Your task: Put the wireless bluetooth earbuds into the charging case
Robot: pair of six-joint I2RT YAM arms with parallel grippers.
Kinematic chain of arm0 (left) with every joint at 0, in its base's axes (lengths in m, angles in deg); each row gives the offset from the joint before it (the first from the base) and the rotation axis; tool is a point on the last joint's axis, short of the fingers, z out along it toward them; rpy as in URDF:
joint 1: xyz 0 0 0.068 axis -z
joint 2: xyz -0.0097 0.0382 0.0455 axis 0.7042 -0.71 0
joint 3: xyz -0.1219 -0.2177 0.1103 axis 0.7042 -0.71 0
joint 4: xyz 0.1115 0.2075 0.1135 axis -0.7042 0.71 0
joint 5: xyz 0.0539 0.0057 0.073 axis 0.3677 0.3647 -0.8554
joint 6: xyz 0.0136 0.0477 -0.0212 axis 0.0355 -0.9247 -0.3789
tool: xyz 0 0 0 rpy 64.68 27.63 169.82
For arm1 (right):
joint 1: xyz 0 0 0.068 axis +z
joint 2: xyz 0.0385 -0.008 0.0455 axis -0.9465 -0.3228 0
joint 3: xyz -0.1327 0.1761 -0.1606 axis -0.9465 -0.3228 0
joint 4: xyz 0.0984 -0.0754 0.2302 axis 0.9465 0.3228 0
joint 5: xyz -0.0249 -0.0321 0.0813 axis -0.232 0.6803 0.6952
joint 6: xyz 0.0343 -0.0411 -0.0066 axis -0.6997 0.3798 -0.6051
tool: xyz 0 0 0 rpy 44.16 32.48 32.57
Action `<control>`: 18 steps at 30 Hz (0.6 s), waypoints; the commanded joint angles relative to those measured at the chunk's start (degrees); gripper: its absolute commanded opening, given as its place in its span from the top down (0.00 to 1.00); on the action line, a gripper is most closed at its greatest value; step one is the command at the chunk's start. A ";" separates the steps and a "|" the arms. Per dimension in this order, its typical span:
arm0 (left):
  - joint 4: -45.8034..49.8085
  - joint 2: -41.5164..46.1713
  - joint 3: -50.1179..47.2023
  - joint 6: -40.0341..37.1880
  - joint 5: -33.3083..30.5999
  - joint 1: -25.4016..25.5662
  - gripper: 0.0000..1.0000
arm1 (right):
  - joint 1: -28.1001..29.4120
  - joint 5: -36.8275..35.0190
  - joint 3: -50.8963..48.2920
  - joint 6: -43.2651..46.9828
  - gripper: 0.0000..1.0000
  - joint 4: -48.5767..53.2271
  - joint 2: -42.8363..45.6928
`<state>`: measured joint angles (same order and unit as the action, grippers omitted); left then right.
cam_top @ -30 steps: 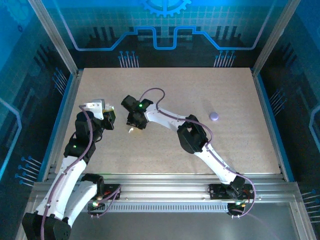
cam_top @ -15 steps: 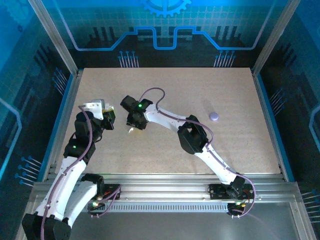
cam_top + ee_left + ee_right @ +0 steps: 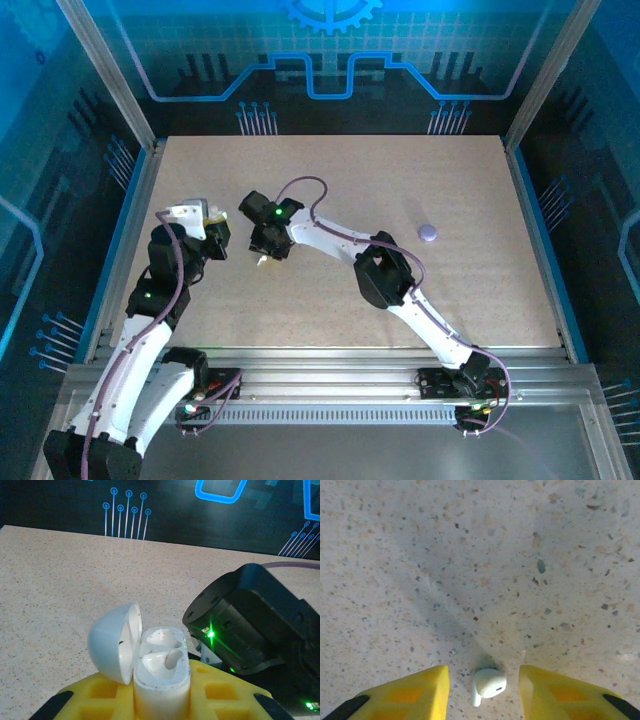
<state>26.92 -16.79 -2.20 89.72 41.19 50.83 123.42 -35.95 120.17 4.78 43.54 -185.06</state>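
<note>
My left gripper (image 3: 162, 702) is shut on the white charging case (image 3: 162, 672), which stands upright between the yellow fingers (image 3: 105, 700). Its lid (image 3: 112, 647) is hinged open to the left. The near well looks hollow; I cannot tell whether the far well holds an earbud. One white earbud (image 3: 488, 684) lies on the speckled table between the fingers of my open right gripper (image 3: 484, 691), touching neither. In the top view the right gripper (image 3: 267, 250) hovers just right of the left gripper (image 3: 215, 238).
A small lavender round puck (image 3: 428, 233) lies on the table (image 3: 400, 180) at the right, well away from both grippers. The right arm's black wrist (image 3: 250, 625) with its green light sits close beside the case. Metal rails frame the table.
The right gripper has crept slightly to the left, toward the left gripper. The left arm and the case have stayed put.
</note>
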 commanded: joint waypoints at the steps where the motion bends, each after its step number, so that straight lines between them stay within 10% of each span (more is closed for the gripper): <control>1: -1.22 0.98 0.20 -0.36 -1.13 -0.70 0.77 | 0.90 0.96 2.21 0.11 0.59 1.63 -1.81; 18: -1.07 1.24 0.20 -0.55 -1.20 -1.14 0.77 | 1.19 2.83 4.39 3.07 0.64 7.03 -4.00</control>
<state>26.92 -16.46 -2.20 89.70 40.99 50.17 123.68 -33.87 123.10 6.57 46.80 -187.09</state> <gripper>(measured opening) 0.234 0.357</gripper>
